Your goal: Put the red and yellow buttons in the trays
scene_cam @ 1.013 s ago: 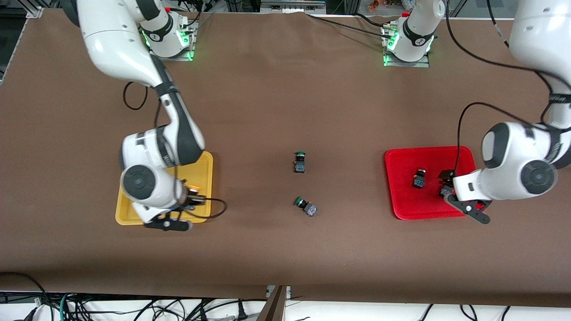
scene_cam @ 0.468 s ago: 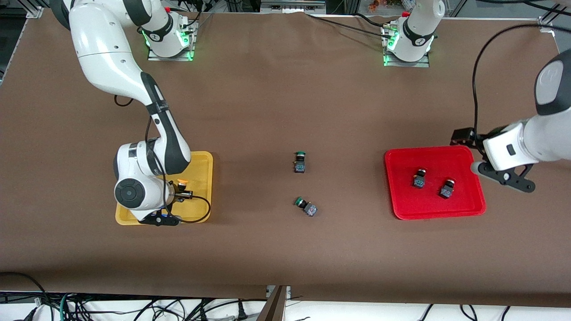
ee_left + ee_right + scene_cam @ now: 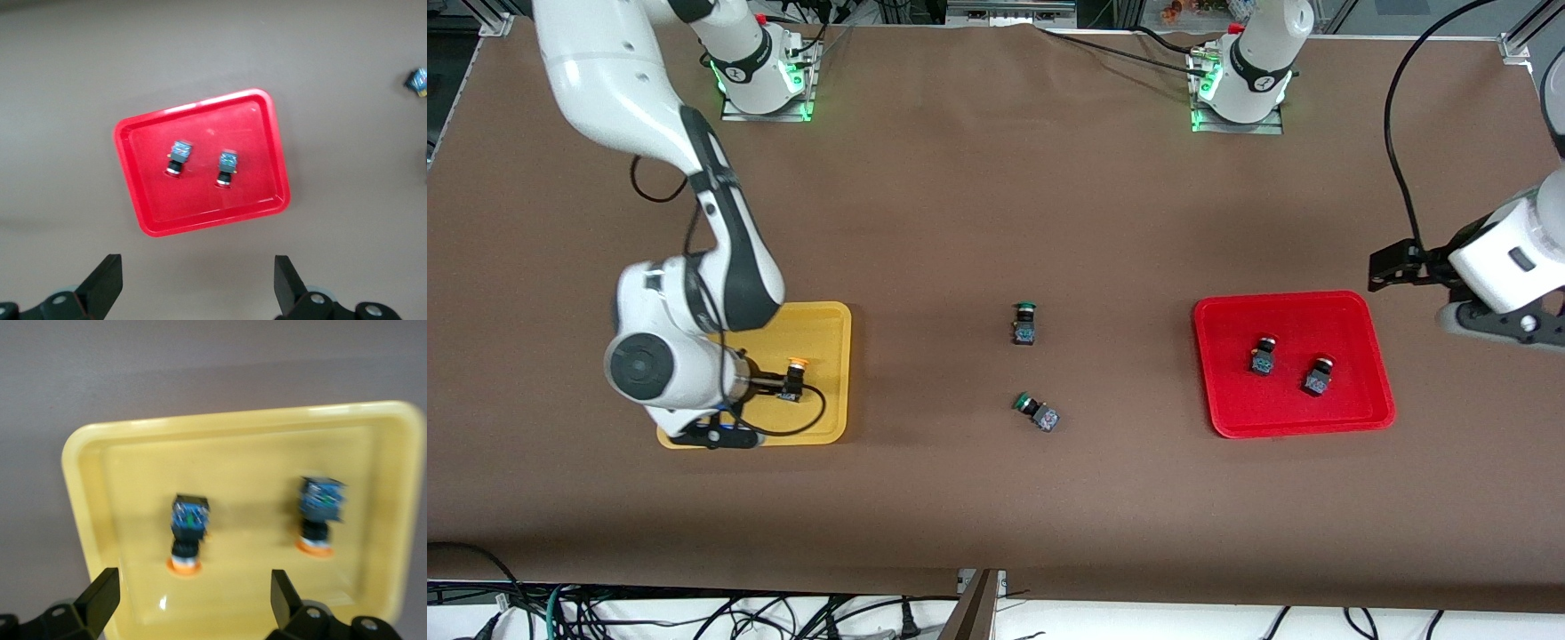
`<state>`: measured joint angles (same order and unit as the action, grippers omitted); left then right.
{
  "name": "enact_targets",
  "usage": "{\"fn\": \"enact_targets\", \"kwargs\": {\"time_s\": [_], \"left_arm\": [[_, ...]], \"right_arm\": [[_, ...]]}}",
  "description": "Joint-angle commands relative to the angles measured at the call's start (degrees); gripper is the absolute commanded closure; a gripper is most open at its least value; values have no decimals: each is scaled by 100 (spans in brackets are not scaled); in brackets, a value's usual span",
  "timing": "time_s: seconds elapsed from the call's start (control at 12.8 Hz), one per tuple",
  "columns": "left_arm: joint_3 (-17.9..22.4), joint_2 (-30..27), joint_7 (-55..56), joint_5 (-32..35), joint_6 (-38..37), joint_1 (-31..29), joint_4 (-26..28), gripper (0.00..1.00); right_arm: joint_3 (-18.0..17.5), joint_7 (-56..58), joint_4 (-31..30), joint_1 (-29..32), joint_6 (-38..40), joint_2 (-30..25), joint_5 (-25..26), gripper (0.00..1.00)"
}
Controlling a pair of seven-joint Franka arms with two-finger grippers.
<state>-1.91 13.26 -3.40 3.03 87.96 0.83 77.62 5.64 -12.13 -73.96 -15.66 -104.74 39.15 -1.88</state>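
Observation:
Two yellow buttons (image 3: 188, 533) (image 3: 320, 513) lie in the yellow tray (image 3: 87, 493). My right gripper (image 3: 193, 600) hangs open just above them, holding nothing. In the front view one yellow button (image 3: 794, 366) shows beside the right wrist on the yellow tray (image 3: 831, 329); the other is hidden under the arm. Two red buttons (image 3: 1263, 356) (image 3: 1319, 375) lie in the red tray (image 3: 1227, 391). My left gripper (image 3: 197, 283) is open and empty, high over the table beside the red tray (image 3: 140, 167), toward the left arm's end. The wrist view shows both red buttons (image 3: 177, 158) (image 3: 227, 168).
Two green-capped switches (image 3: 1024, 324) (image 3: 1037, 412) lie on the brown table between the trays, one nearer the front camera. A cable loops from the right wrist over the yellow tray's rim.
My right gripper has opened and let go of a yellow button in the yellow tray, then lifted. My left arm has drawn up and away from the red tray.

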Motion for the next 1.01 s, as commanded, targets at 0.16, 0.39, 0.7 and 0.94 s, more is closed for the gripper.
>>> {"fn": "enact_targets", "kwargs": {"time_s": [0.16,0.39,0.7,0.94], "left_arm": [[253,-1194,524,-250,890,189,1766,0],[279,-1071,506,-259,793,110,1625,0],[271,-1036,577,-381,942,110,1625,0],[271,-1036,498,-408,837,101,1634,0]], "right_arm": [[227,545,-22,46,1173,-1039,-5,0],[174,440,-171,107,1717,-1926,12,0],[-1,500,-1023,361,1886,-3140,21,0],[-98,501,-1288,591,2001,-3607,21,0]]}}
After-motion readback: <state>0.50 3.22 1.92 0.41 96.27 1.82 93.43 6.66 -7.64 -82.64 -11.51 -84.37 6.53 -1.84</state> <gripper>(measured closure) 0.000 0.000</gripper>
